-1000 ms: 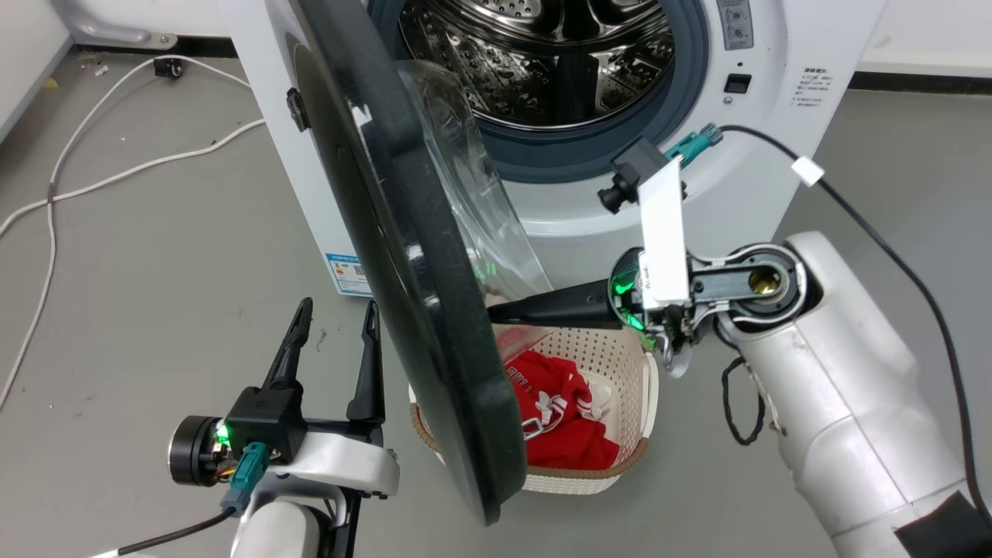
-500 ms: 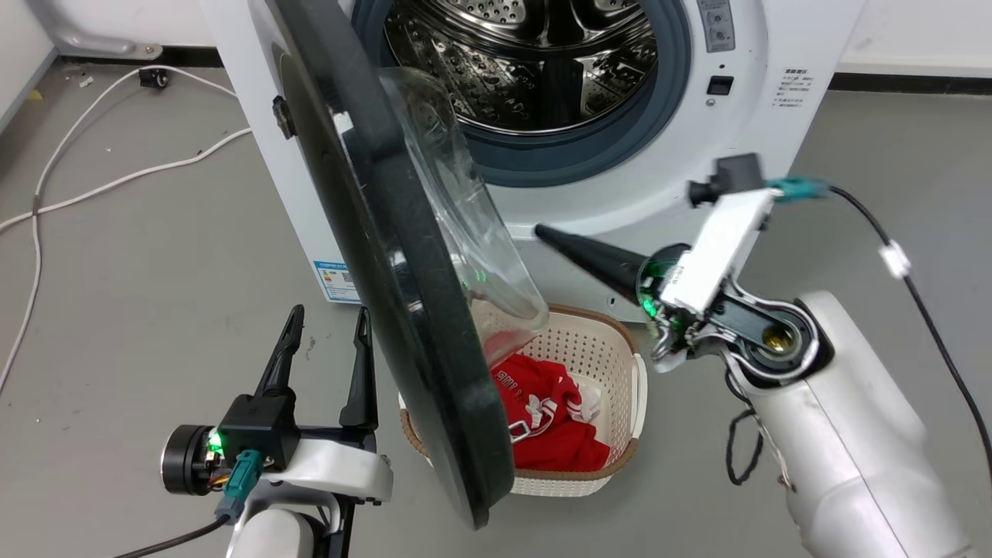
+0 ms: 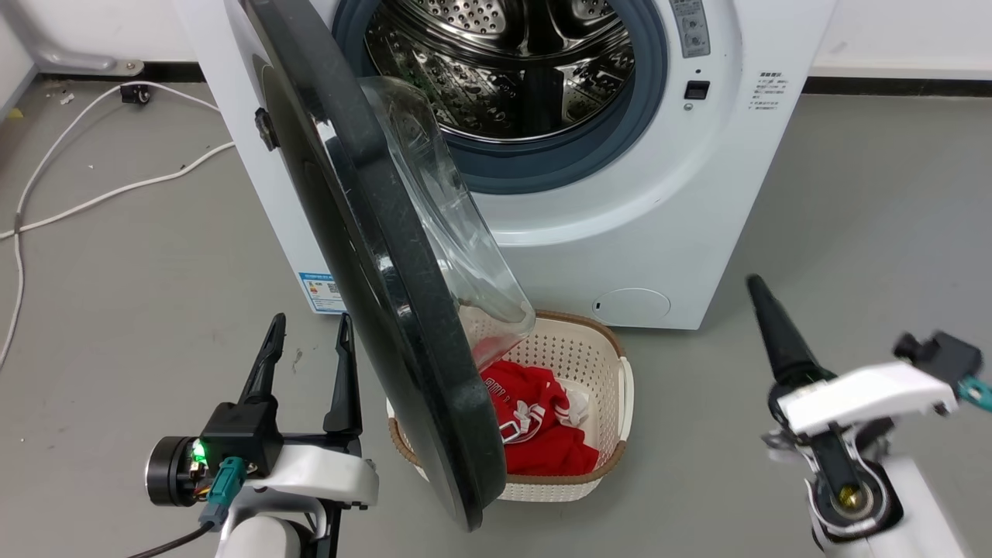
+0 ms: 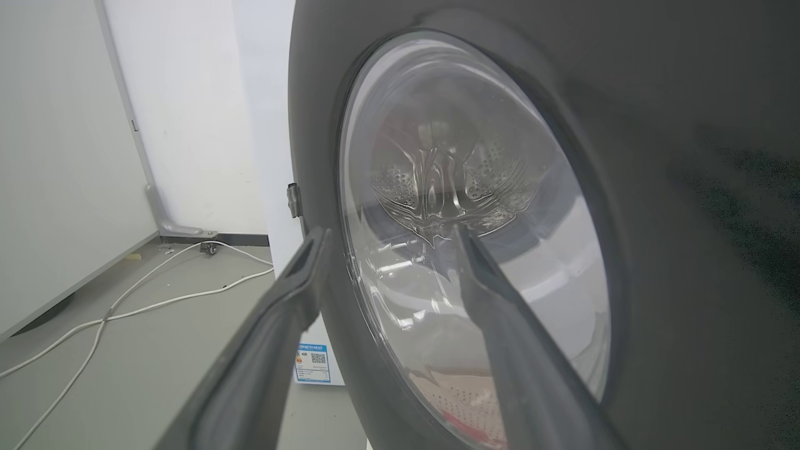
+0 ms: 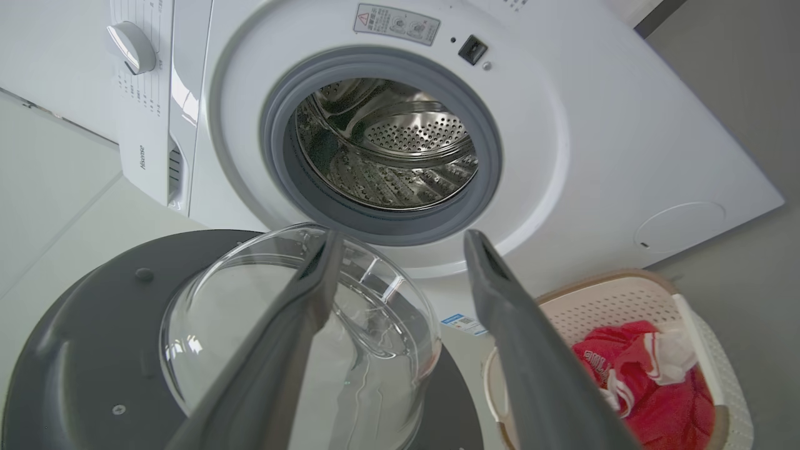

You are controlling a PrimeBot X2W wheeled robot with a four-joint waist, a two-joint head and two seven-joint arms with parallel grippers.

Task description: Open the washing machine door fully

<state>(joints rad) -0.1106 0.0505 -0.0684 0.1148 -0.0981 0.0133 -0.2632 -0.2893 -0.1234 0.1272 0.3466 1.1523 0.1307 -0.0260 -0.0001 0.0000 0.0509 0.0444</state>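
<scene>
The room is bright, with soft, even light. Shadows on the floor (image 3: 116,310) are faint. The drum (image 3: 496,77) has small white shiny spots, and the glass of the door (image 3: 403,325) shows pale glare. In the head view the right gripper (image 3: 758,294) is blurry. In both wrist views the near fingers (image 4: 262,362) look fuzzy and straight lines bend.

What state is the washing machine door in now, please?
Open: the washing machine door stands swung well clear of the bare drum opening.
</scene>
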